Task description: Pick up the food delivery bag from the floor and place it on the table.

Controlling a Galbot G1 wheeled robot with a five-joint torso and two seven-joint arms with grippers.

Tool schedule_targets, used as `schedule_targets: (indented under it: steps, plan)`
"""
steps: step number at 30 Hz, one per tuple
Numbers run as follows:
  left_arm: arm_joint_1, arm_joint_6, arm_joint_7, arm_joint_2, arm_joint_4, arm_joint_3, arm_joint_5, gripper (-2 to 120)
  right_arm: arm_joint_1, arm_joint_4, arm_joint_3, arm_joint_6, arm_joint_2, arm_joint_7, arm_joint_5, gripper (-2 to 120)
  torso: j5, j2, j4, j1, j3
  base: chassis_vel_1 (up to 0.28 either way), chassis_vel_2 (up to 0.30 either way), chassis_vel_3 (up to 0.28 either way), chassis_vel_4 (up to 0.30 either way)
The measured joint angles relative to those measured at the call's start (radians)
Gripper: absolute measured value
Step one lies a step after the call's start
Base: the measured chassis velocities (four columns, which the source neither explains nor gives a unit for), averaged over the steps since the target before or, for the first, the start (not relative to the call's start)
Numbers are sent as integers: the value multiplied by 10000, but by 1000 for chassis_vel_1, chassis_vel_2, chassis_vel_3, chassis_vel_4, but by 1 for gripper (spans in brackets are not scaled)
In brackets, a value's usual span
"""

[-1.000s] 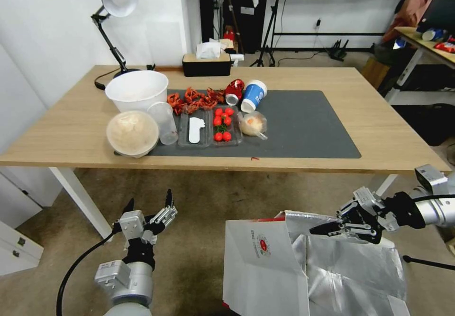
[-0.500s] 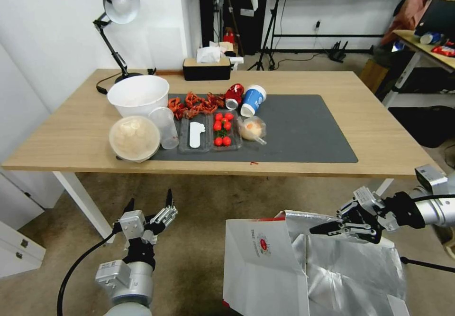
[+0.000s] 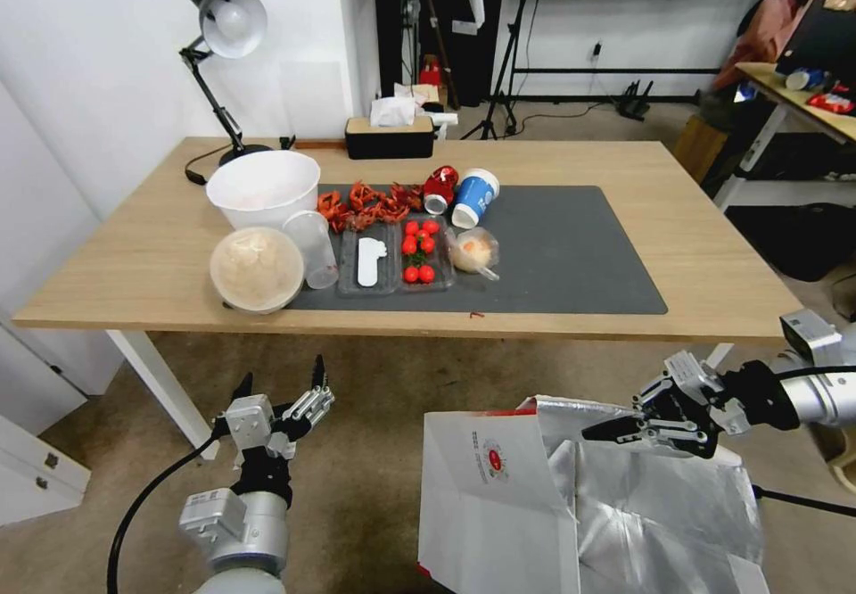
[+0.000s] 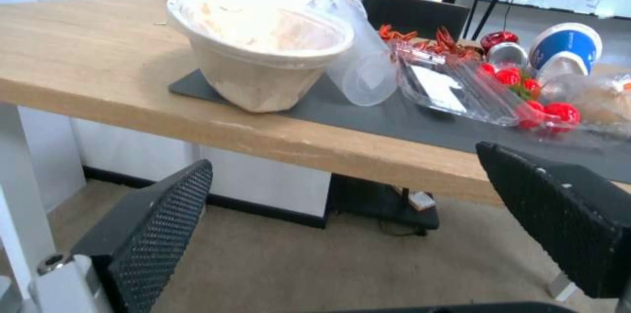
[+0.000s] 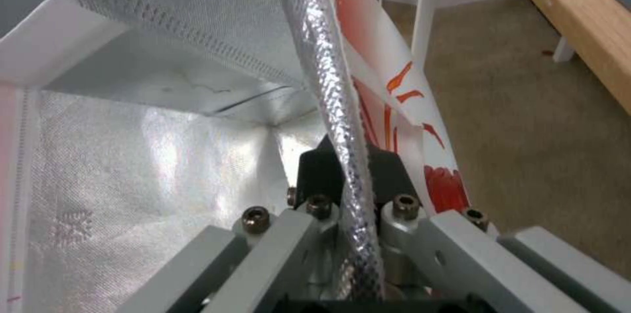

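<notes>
Right gripper (image 3: 615, 431) is clamped on the top edge of the food delivery bag (image 3: 499, 496), near right of the scene, in front of the table's near edge. In the right wrist view the foil-lined rim of the bag (image 5: 329, 96) runs straight between the closed fingers, so the grip is on the bag wall itself; can't tell whether a handle is caught too. Bag mouth is open, silver lining facing up, white outer face with the round red logo turned toward the left. Its bottom is cut off at the near edge of the head view, so can't tell if it is touching the floor (image 3: 383, 398) or lifted off it.

Left gripper (image 3: 278, 389) sits low at near left, pointing up and toward the table, fingers spread wide, holding nothing. Left wrist view shows both dark finger pads (image 4: 155, 224) apart with carpet between them.

The table (image 3: 713, 264) is farther off, beyond both grippers. Its dark grey mat (image 3: 571, 255) has a clear patch on the right half. Left half carries a white bowl (image 3: 263, 185), a lidded container (image 3: 256, 268), a clear cup (image 3: 312, 237), a tray of tomatoes (image 3: 417, 251), a blue cup (image 3: 473, 197) on its side. Desk lamp (image 3: 227, 19) at the far left corner, tissue box (image 3: 390, 135) at the far edge.
</notes>
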Motion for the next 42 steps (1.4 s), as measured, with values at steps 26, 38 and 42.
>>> schedule_targets:
  steps: [26, 38, 42]
  plan:
    - [91, -175, 175, 12, 64, -25, 39, 100, -35, 50, -21, -4, 51, 48, 17, 0, 0, 1190, -1, 521, 670, 0, 0, 0, 0]
    - [110, -263, -38, 19, 36, -39, 94, 100, -78, 198, 18, -3, 113, 81, 32, 0, 0, 1171, -1, 517, 663, 0, 0, 0, 0]
    - [122, -327, -55, 6, 38, -34, 138, 100, -90, 253, 98, -10, 112, 51, 153, 0, 0, 1153, -1, 507, 651, 0, 0, 0, 0]
